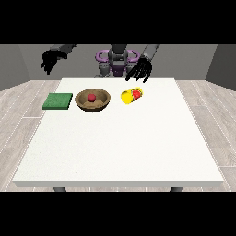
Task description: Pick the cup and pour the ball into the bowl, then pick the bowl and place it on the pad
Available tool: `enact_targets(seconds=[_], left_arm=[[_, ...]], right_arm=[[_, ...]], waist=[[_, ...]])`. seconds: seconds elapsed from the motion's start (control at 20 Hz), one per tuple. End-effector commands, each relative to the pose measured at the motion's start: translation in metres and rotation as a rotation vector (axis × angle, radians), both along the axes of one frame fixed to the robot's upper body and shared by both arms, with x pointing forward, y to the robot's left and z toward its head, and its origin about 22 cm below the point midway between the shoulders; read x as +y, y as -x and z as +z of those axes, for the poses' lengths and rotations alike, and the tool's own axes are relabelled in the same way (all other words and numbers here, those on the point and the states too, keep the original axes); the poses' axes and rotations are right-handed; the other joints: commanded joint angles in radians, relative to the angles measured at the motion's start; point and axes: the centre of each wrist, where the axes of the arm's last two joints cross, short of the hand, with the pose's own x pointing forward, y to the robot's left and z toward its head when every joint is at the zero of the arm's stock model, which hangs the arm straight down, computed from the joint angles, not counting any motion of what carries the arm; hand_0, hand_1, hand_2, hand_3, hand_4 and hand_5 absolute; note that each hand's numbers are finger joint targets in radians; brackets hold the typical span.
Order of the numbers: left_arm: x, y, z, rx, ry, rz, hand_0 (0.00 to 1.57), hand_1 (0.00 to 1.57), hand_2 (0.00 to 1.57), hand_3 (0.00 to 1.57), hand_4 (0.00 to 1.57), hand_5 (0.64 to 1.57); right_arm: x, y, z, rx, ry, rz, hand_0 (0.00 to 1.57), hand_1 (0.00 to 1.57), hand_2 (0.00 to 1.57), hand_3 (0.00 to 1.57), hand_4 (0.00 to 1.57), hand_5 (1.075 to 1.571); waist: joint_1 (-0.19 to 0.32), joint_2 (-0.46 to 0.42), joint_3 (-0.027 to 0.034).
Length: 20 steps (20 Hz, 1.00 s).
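A bare test room: one white bench (pixel 115 138) on pale wood-plank flooring (pixel 18 106), backed by plain grey walls (pixel 18 60).

Front view, single camera: stood across the table (pixel 120 152) beyond its near edge, raised, faced the robot (pixel 117 60) at the far edge; set back, whole tabletop within frame.

A white table (pixel 120 152) carries a green pad (pixel 58 101) at the view's left, a brown bowl (pixel 93 100) beside it, and a yellow cup (pixel 131 96) on its side.
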Motion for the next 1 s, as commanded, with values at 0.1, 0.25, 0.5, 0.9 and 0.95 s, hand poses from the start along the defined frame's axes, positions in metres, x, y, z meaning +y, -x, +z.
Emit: enact_targets(seconds=[0.1, 0.25, 0.5, 0.9, 0.95], left_arm=[[0.006, 0.037, -0.007, 0.061, 0.577, -0.061, 0.00, 0.00, 0.00, 0.00, 0.86, 1.479], [0.007, 0.059, -0.018, 0.068, 0.741, -0.171, 0.00, 0.00, 0.00, 0.00, 0.89, 1.465], [0.025, 0.077, -0.041, 0.061, 0.844, -0.323, 0.00, 0.00, 0.00, 0.00, 0.90, 1.449], [0.053, 0.063, -0.015, 0.036, 0.847, -0.351, 0.00, 0.00, 0.00, 0.00, 0.92, 1.436], [0.060, 0.083, -0.035, 0.121, 0.843, -0.343, 0.00, 0.00, 0.00, 0.00, 0.92, 1.436]], right_arm=[[0.026, -0.017, 0.012, -0.091, -0.011, 0.034, 0.00, 0.00, 0.00, 0.22, 0.58, 1.565], [0.042, -0.021, 0.013, -0.104, -0.012, 0.019, 0.00, 0.00, 0.00, 0.18, 0.57, 1.569], [0.053, -0.020, -0.004, -0.075, -0.007, -0.057, 0.00, 0.00, 0.00, 0.00, 0.50, 1.567], [0.061, -0.024, -0.068, -0.054, -0.015, -0.055, 0.00, 0.00, 0.00, 0.00, 0.45, 1.570], [0.077, -0.026, -0.076, 0.005, -0.009, -0.057, 0.00, 0.00, 0.00, 0.00, 0.43, 1.570]], waist=[[-0.004, 0.133, -0.0022], [0.014, 0.161, 0.0050], [0.079, 0.184, 0.0132], [0.052, 0.190, 0.0155], [0.066, 0.121, 0.0153]])
